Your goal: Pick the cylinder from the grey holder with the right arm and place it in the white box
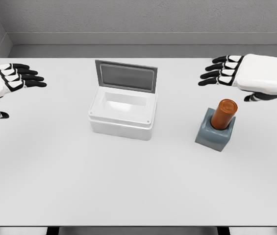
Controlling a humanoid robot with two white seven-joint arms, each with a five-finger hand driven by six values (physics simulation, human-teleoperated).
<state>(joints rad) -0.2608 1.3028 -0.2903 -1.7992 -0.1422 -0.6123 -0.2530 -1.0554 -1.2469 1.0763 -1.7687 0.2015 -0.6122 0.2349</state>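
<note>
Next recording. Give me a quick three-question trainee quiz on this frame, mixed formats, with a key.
1. True or false: the cylinder stands in the holder.
2. Multiple choice: the box lid is (A) shut, (B) open and standing at the back edge, (C) lying on the table beside it.
3. Fill in: the right hand hovers behind and above the holder with fingers ____, holding nothing.

Key:
1. True; its orange top sticks out above the grey block.
2. B.
3. Open. The left hand at the left edge is also open and holds nothing.
</note>
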